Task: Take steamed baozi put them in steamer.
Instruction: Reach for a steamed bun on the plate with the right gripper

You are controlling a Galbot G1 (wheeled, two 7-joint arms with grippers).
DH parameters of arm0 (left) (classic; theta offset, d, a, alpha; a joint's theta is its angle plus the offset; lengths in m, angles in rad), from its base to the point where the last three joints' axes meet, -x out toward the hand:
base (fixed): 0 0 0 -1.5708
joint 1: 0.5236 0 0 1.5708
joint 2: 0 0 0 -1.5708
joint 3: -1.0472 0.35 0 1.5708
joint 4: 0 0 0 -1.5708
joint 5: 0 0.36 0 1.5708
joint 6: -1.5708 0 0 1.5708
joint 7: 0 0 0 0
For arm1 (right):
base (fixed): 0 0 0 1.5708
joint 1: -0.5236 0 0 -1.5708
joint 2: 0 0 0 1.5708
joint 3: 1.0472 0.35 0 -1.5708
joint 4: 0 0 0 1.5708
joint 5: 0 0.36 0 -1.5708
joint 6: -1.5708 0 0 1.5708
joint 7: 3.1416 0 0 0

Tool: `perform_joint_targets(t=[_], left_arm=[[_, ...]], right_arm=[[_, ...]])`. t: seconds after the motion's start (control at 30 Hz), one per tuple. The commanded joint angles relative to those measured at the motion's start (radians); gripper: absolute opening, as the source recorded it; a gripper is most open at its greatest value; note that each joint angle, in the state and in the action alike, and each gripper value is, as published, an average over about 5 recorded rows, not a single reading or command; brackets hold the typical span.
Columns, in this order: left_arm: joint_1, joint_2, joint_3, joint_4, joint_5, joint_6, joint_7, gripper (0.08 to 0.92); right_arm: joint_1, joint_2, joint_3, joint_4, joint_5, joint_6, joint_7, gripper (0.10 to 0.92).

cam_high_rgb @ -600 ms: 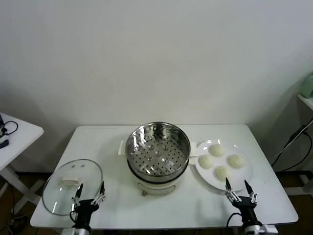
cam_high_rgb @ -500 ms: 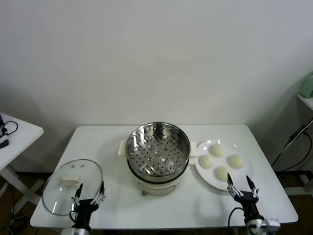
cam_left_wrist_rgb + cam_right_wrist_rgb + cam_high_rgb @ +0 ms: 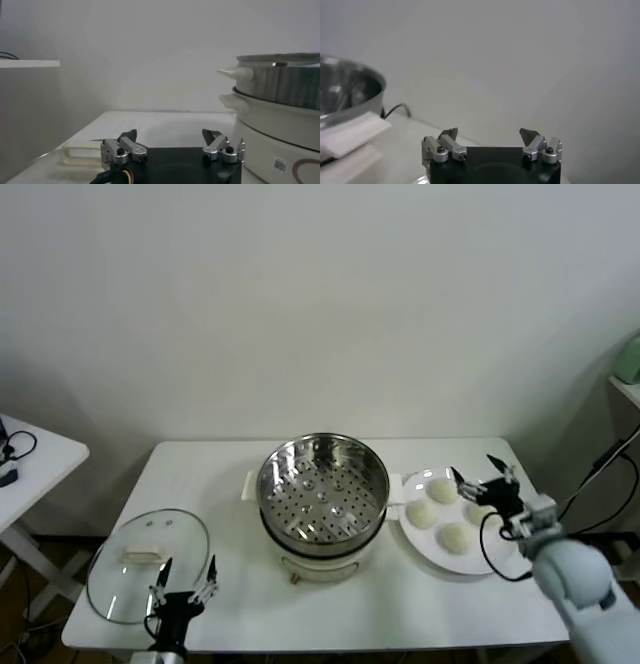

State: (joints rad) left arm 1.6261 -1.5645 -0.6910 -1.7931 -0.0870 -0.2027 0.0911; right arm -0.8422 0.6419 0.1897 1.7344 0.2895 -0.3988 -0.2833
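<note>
At the table's near left edge the left gripper (image 3: 182,579) waits parked, jaws wide, by the glass lid (image 3: 146,562). Centre stands the empty steamer (image 3: 323,487). Rightward, four steamed baozi (image 3: 422,513) lie on the white plate (image 3: 494,556); the right gripper (image 3: 481,483), spread wide and empty, hovers over the far-right bun. Its wrist view shows no buns, only the steamer's rim.

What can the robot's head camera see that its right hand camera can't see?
Only the head view shows the four round cream-white buns on the flat white plate, the round glass lid and the left gripper waiting open at the table's near edge. Only the right wrist view shows a thin dark cable near the steamer. Both show the shiny round steel steamer basket and the open right gripper.
</note>
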Motion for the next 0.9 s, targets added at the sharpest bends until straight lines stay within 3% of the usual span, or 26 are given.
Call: perform_joint_targets(t=[0.03,0.2,0.4,0.6,0.9], left_arm=[[0.000,0.003,0.002,0.006,0.017,-0.013,0.000,0.823],[-0.003,0.001,0.011,0.023,0.034,-0.026,0.002,0.823],[-0.006,0.000,0.022,0.046,0.059,-0.040,0.004,0.823],[-0.015,0.000,0.019,0.075,0.061,-0.049,0.004,0.823],[-0.032,0.004,0.006,0.112,0.061,-0.051,0.005,0.823]], right_arm=[[0.572,-0.368,-0.607,-0.106,-0.180,-0.130,-0.348,0.823],[1.095,-0.351,-1.191,-0.258,-0.303,0.084,-0.616,0.823],[1.462,-0.181,-1.596,-0.451,-0.290,0.269,-0.800,0.823],[1.467,0.026,-1.662,-0.633,-0.178,0.334,-0.851,0.823],[1.250,0.246,-1.545,-0.871,-0.183,0.324,-0.831,0.823]])
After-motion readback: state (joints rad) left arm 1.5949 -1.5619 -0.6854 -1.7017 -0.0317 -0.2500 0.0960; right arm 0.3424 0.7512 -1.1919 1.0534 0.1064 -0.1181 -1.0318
